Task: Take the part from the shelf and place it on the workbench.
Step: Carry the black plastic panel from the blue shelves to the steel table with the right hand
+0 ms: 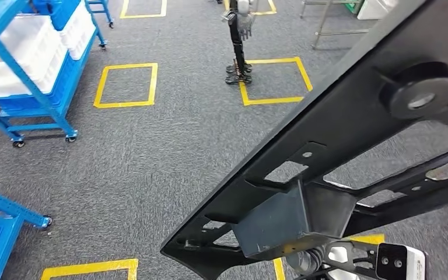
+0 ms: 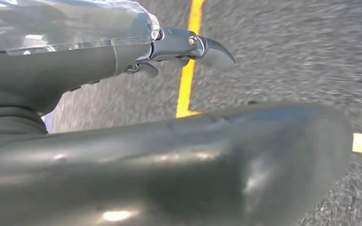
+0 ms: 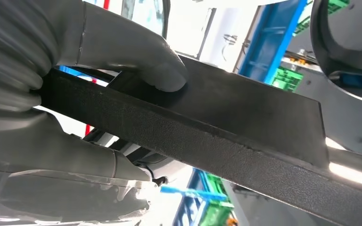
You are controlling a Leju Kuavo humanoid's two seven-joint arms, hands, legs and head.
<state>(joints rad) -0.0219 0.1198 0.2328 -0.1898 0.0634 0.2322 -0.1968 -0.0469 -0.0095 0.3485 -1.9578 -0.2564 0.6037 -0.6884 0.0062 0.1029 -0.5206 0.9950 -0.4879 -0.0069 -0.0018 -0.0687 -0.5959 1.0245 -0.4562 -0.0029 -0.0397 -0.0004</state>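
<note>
Grey ribbed robot hand [image 3: 52, 94], thick thumb, clear plastic wrap, silver screw

Factory or workshop floor: grey carpet [image 1: 151, 151] with yellow taped floor squares [image 1: 126, 85]; blue wheeled metal rack [image 1: 32, 76] holding white bins, upper left.

We saw a matt black part [image 1: 338, 116] with a grey block at its lower end, over speckled grey carpet [image 1: 169, 146] marked with yellow taped squares [image 1: 126, 85]. A bright blue shelf [image 1: 29, 87] held white bins [image 1: 17, 52]. In the wrist views the right hand [image 3: 75, 61] and left hand [image 2: 179, 44] were grey, and the left thumb was a glossy dark grey.
</note>
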